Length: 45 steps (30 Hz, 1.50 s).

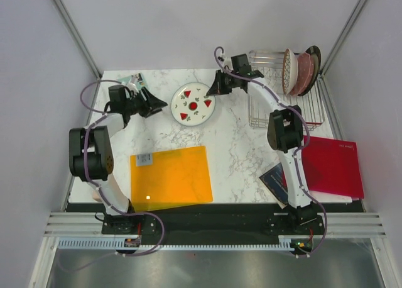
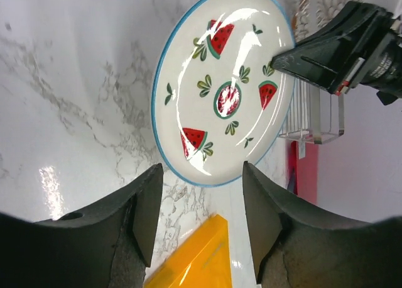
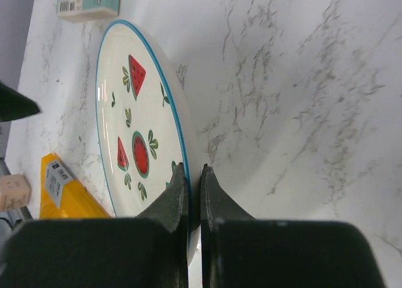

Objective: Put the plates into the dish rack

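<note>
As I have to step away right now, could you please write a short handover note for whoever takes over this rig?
Left jaws: open at the left rim of the round white watermelon-patterned plate, not clamping it.
Right jaws: shut on that plate's opposite rim.
Done: three other round plates stand upright at the far end of the silver wire dish rack.
To do: carry the watermelon plate to the rack and slot it in.

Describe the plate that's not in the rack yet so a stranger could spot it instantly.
Above the white marble table, look left of the silver wire dish rack. The round white plate there has a blue rim and red watermelon slices; the other plates stand on edge in the rack.
</note>
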{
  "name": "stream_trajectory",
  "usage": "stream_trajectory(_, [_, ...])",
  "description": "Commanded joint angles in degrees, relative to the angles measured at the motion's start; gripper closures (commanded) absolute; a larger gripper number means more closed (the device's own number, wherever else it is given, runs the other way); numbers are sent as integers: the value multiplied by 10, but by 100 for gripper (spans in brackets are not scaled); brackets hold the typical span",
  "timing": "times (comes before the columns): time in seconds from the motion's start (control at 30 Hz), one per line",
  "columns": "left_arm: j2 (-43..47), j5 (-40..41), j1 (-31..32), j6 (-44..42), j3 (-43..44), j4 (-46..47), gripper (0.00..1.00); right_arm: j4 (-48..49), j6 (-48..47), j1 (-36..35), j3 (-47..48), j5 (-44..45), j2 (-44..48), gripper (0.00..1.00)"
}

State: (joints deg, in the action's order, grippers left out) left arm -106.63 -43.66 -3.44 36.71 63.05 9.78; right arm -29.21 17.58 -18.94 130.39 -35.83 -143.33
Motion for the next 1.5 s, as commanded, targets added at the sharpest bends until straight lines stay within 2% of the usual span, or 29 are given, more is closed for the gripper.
stream_trajectory(0.0, [112, 13, -22, -84, 3, -11, 40, 17, -32, 24, 60, 45, 117, 100])
stream_trajectory(0.13, [157, 17, -21, -103, -20, -19, 40, 14, -54, 47, 94, 153, 161, 100])
stream_trajectory(0.23, [164, 10, -20, -93, -33, -18, 39, 17, -73, 63, 124, 277, 190, 100])
stream_trajectory(0.27, [163, 10, -19, -89, -38, -18, 40, 34, -76, 68, 121, 343, 201, 100])
stream_trajectory(0.33, [164, 12, -17, -85, -49, -7, 40, 70, -88, 73, 109, 386, 230, 100])
stream_trajectory(0.4, [165, 11, -11, -83, -54, -2, 40, 101, -105, 74, 75, 485, 251, 100])
stream_trajectory(0.47, [168, 11, -5, -78, -57, 8, 40, 183, -146, 71, -6, 561, 294, 100])
stream_trajectory(0.53, [172, 11, -3, -72, -58, 17, 40, 228, -188, 68, -39, 639, 314, 100])
stream_trajectory(0.63, [172, 11, 3, -60, -57, 20, 40, 210, -252, 65, -20, 728, 293, 100])
stream_trajectory(0.77, [169, 9, 4, -59, -57, 25, 40, 185, -325, 66, 16, 778, 265, 100])
stream_trajectory(0.97, [158, 5, 5, -60, -51, 25, 40, 180, -366, 66, 24, 825, 243, 100])
stream_trajectory(1.47, [156, 9, 4, -55, -61, 28, 41, 172, -432, 68, -1, 836, 212, 100])
